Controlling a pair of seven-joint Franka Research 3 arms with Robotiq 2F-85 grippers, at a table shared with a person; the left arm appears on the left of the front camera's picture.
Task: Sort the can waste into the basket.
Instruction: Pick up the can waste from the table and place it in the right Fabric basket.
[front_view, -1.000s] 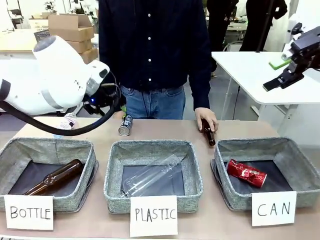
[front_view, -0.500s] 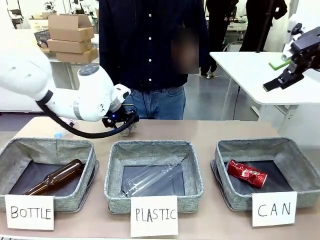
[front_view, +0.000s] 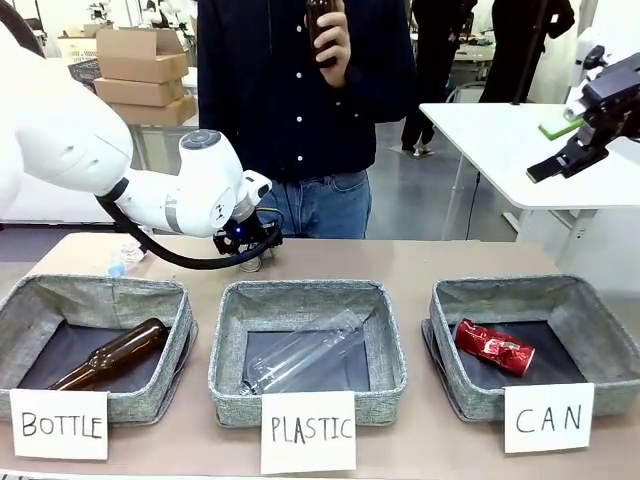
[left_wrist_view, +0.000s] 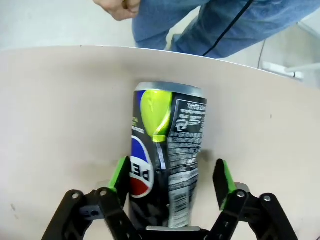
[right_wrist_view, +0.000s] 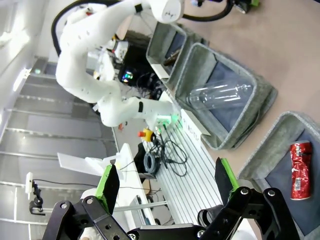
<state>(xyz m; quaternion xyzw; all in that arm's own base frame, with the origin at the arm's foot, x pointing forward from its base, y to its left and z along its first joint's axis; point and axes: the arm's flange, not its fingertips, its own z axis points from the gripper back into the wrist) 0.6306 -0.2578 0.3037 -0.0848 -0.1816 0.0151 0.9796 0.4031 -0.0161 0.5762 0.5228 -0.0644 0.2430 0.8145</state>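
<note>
Left gripper (front_view: 250, 240) first, from the front camera: it sits low over the far edge of the table (front_view: 420, 262), at about eleven o'clock from the middle basket (front_view: 230, 372), and the wrist hides its jaws from me. Right gripper (front_view: 565, 160) hangs high at two o'clock, well apart from everything, with nothing in it. I see the red can (front_view: 494, 346) lying on its side inside the basket marked CAN (front_view: 505, 286), down at four o'clock. The middle basket holds a clear bottle (front_view: 305, 362), and the basket at eight o'clock (front_view: 20, 312) holds a brown bottle (front_view: 110, 355). At twelve o'clock the person's hand (front_view: 332, 48) holds another brown bottle up at chest height. On the left wrist camera, the left gripper (left_wrist_view: 171, 167) has its jaws spread on either side of the black can (left_wrist_view: 167, 145), which lies on the table (left_wrist_view: 60, 110) with its silver end toward twelve o'clock; the pad (left_wrist_view: 119, 172) at nine o'clock touches the can, while the pad at three o'clock stands just clear, so I call it not clamped. Another hand (left_wrist_view: 120, 7) shows at eleven o'clock, beyond the table edge. On the right wrist camera, the right gripper (right_wrist_view: 167, 182) stands wide open and empty, and the red can (right_wrist_view: 300, 170) lies in its basket (right_wrist_view: 270, 152) at four o'clock.
</note>
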